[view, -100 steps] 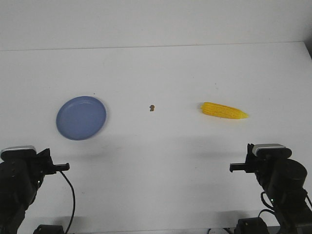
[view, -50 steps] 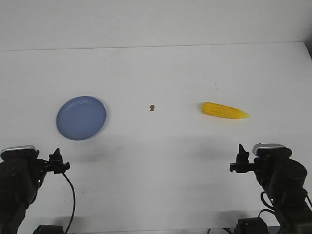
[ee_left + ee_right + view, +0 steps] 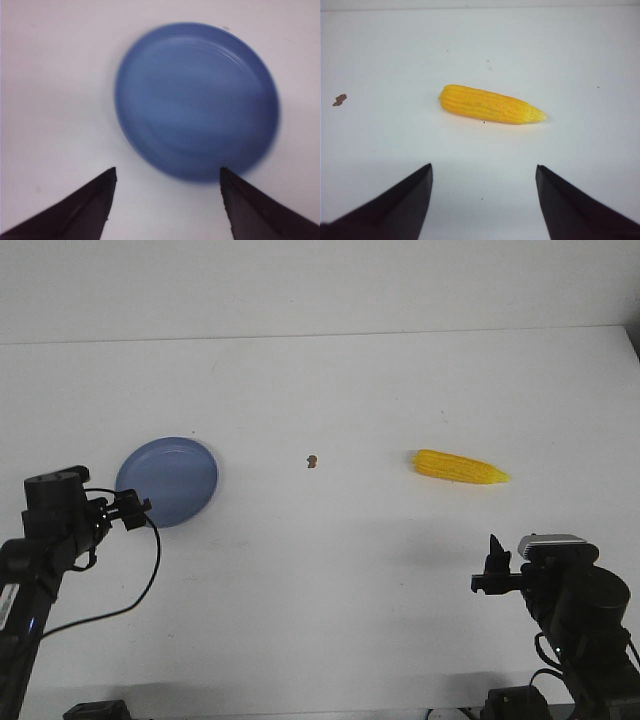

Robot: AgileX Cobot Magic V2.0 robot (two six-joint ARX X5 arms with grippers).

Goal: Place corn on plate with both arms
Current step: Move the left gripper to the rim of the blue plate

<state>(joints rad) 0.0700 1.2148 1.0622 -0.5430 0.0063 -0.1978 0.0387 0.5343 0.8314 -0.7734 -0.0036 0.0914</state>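
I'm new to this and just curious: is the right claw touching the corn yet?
Apart. In the right wrist view, bare white table lies between the corn and the open right gripper, whose jaws hold nothing.

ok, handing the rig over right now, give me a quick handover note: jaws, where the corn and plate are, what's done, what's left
Left gripper: jaws open, empty, just short of the plate's near rim.
Right gripper: jaws open, empty, pointed at the corn with bare table between.
Corn: lying flat on the right side of the table, tapered tip pointing right, untouched.
Plate: left side of the table, empty.
A small brown speck sits between them; not part of the job.
Done: nothing grasped, nothing placed.
Left: pick up the corn, probably with the right arm since it is nearest, get it across to the plate and set it down.
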